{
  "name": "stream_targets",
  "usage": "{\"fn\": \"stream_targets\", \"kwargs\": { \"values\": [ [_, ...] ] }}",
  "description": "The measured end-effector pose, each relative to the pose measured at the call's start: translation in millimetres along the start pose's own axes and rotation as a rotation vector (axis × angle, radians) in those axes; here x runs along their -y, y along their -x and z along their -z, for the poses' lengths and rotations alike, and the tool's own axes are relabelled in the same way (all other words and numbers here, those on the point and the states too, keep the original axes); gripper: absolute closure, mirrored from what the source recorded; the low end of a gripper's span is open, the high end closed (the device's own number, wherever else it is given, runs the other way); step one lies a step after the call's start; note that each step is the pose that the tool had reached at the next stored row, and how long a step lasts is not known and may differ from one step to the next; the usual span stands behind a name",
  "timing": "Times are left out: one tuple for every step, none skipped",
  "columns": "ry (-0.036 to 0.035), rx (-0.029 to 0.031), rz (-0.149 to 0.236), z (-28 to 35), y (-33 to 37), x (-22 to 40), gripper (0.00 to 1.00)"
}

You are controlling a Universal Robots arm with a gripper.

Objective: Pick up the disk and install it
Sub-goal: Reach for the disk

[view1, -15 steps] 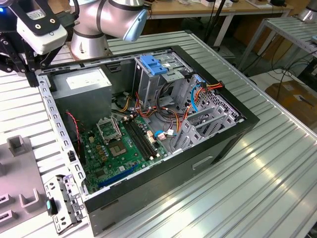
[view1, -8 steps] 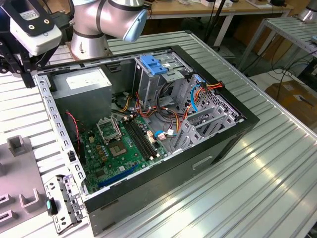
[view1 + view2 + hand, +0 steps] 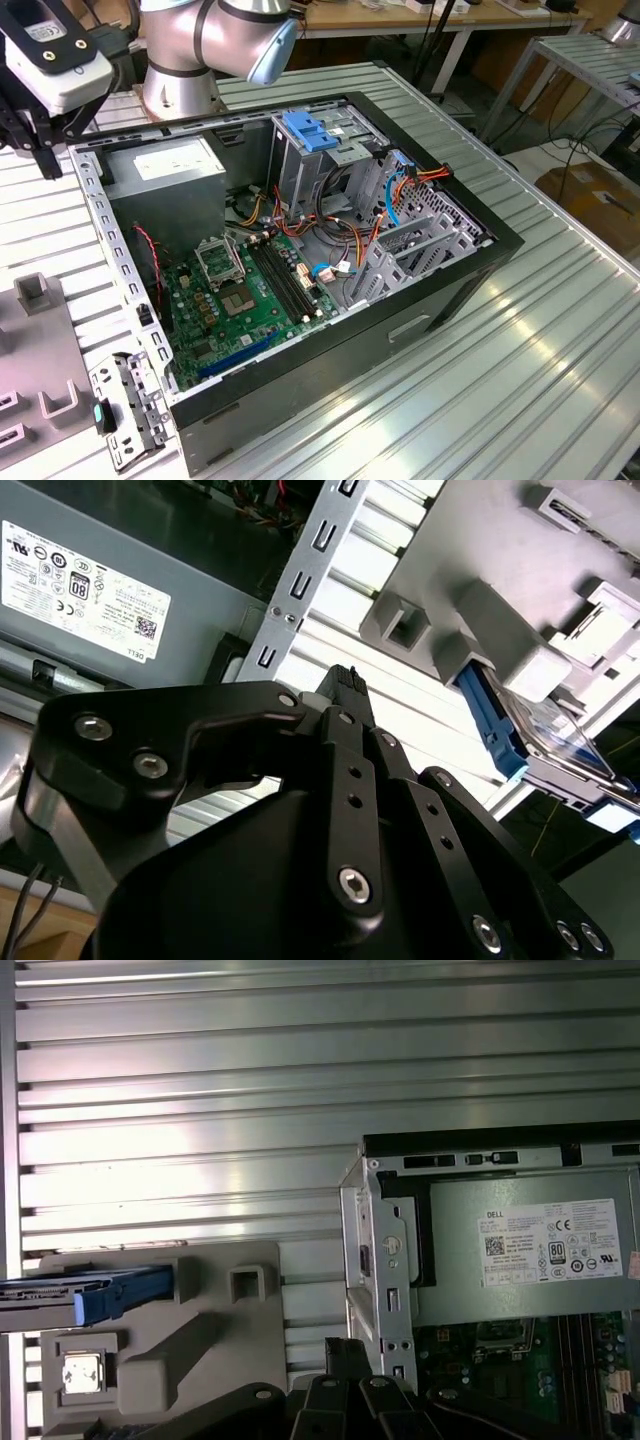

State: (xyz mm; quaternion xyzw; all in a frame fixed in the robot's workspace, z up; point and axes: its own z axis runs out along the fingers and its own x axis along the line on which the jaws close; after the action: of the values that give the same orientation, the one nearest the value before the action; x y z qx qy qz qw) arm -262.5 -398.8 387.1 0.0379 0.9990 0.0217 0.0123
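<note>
The silver arm (image 3: 215, 35) reaches to the exterior view's left, its black gripper (image 3: 345, 685) pointing down.

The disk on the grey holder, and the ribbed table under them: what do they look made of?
The disk: seemingly silvery metal, glinting, with blue side rails that look like matte plastic. The grey holder: probably moulded plastic, dull and even. The table: likely bare aluminium, bright streaks along its ribs.

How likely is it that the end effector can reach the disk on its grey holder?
Probably yes: the disk sits uncovered on the grey holder, outside the computer case, with nothing seen between it and the end effector.
</note>
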Motion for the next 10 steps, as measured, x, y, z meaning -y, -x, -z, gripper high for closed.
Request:
{"fn": "stream_targets", "kwargs": {
  "values": [
    [-0.0001,0.0000,0.000,0.1,-1.4,0.1,0.89],
    [0.0000,-0.0001,0.000,0.1,-2.6,0.1,0.89],
    [0.0000,-0.0001,0.000,0.1,-3.6,0.0,0.89],
    [0.0005,-0.0001,0.000,0.1,-4.2,-0.1,0.89],
    [0.0008,0.0000,0.000,0.0,-5.2,-0.2,0.89],
    [0.0007,0.0000,0.000,-0.1,-6.4,-0.7,0.89],
    [0.0007,-0.0001,-0.001,0.0,-8.5,-1.5,0.89],
    [0.0006,-0.0001,-0.001,-0.1,-10.6,-2.0,0.89],
    [0.0006,0.0000,-0.002,-0.4,-14.5,-2.5,0.89],
    [0.0006,0.0000,-0.002,-0.5,-17.4,-2.8,0.89]
  ]
}}
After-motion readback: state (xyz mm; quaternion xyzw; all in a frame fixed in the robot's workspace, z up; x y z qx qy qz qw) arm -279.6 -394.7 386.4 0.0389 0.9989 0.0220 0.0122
